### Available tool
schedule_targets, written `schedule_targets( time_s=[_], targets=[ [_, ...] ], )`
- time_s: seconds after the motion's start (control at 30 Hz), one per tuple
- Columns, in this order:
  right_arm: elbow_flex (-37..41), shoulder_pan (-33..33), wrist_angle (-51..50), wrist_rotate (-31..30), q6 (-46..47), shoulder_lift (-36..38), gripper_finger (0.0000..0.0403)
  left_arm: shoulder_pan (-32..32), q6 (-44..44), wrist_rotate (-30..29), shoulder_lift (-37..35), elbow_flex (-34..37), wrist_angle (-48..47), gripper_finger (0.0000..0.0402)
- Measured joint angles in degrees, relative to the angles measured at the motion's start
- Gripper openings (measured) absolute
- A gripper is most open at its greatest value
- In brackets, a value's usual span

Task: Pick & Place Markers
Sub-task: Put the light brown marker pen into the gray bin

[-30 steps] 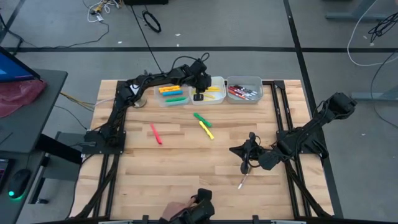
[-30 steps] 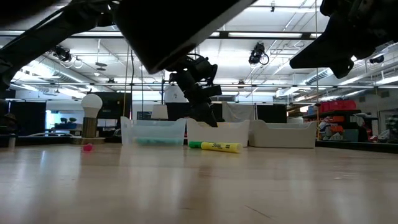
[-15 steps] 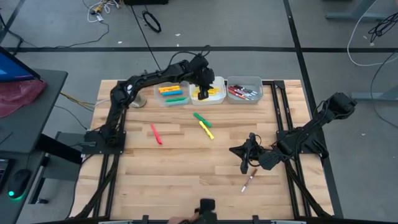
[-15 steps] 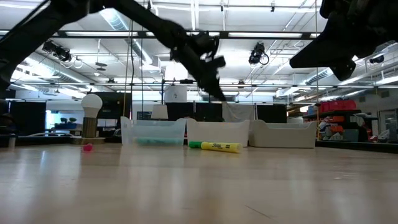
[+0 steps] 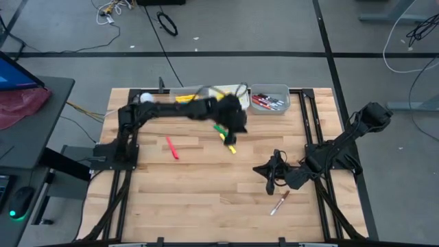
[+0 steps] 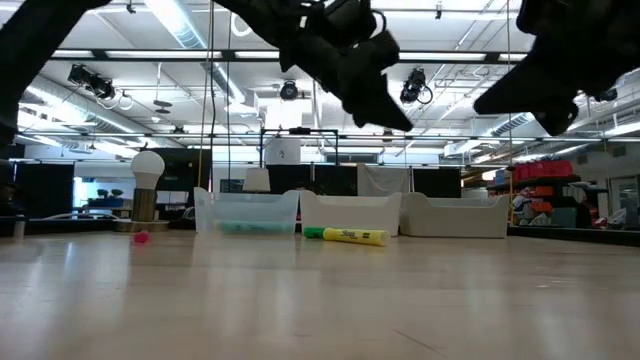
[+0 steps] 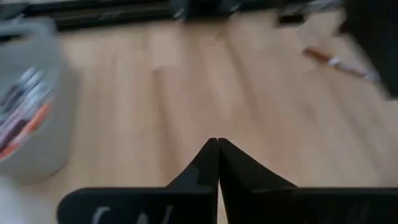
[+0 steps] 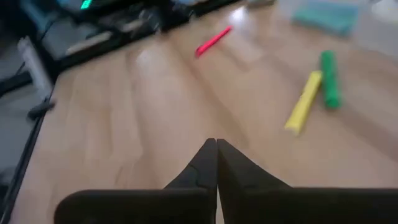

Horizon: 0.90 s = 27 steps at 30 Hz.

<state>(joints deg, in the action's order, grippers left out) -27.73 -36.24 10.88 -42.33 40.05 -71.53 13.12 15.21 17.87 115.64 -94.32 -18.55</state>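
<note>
Loose markers lie flat on the wooden table: a green one and a yellow one at mid-table, a pink-red one to their left, and a dark maroon one near the front right. My left gripper hangs shut and empty above the green and yellow markers. My right gripper is shut and empty, just on the far side of the maroon marker. More markers lie inside the bins.
Three clear bins stand in a row at the table's far edge: the left one, partly under my left arm, the middle one, and the right one with red and dark markers. A white bulb-like object stands far left.
My left gripper has swung from over the middle bin toward the table's near and right side and risen; it now hangs above the green and yellow markers. The maroon marker has shifted slightly toward the near right. A person's hand at the near edge has gone out of view.
</note>
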Motion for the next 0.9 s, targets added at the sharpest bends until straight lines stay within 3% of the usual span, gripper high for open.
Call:
schedule_targets(
  time_s=[0.17, 0.3, 0.47, 0.57, 0.7, 0.9],
  targets=[
    [-2.30, -1.82, -5.34, 9.62, -3.48, 1.12, 0.0004, -6.69, -7.60, -1.63, -3.49, 12.39, 13.53, 0.0015],
    [-8.35, -2.79, -17.79, 26.87, -6.31, 1.17, 0.0013, -11.31, -11.92, -8.43, -6.78, 21.68, 20.34, 0.0008],
    [-11.41, -5.34, -30.86, 42.48, -2.69, 0.24, 0.0056, -14.04, -15.97, -14.05, -13.89, 34.21, 25.34, 0.0005],
    [-11.47, -7.71, -35.29, 46.03, -2.74, 0.21, 0.0098, -14.68, -19.04, -14.28, -18.64, 43.39, 34.81, 0.0015],
    [-11.43, -11.19, -38.09, 46.26, -5.02, -0.54, 0.0157, -15.67, -23.65, -14.55, -23.07, 54.33, 47.75, 0.0025],
    [-11.54, -16.66, -38.19, 44.89, -10.62, -4.63, 0.0200, -17.10, -26.72, -16.33, -24.86, 62.31, 58.10, 0.0027]
  ],
)
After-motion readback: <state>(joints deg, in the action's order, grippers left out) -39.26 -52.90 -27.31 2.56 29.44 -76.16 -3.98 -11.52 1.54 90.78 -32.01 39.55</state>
